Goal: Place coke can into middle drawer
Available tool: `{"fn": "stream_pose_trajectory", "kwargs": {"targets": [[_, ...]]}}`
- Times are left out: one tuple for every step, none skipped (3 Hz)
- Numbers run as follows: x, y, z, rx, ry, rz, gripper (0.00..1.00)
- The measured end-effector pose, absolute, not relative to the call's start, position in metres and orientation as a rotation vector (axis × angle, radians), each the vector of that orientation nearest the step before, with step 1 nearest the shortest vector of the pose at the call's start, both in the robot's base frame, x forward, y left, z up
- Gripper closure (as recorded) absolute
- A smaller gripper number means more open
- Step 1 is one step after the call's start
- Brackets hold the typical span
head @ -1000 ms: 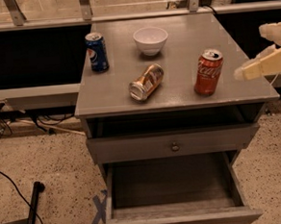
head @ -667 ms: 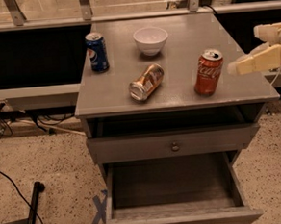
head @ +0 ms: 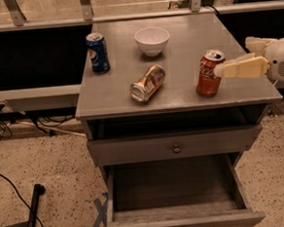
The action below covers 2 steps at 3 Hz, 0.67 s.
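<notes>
Camera view: gripper [head: 231, 57] now nearer, just beside coke can [head: 207, 79]

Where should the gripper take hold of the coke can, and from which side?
Grip the coke can around its mid-body, coming in level from the right. It stands upright near the right edge of the table, its round wall free on that side, where the open gripper hovers. The tipped gold can lies apart to its left.
</notes>
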State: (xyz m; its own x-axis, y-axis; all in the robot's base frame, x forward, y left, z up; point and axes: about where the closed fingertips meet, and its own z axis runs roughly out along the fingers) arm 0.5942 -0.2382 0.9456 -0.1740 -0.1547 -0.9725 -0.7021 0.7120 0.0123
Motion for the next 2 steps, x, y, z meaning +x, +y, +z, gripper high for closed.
{"fn": "stream_pose_trajectory", "kwargs": {"targets": [[0.605, -0.23, 0.934, -0.646, 1.635, 0.569, 0.0], [0.618, -0.225, 0.928, -0.636, 1.577, 0.548, 0.0]]}}
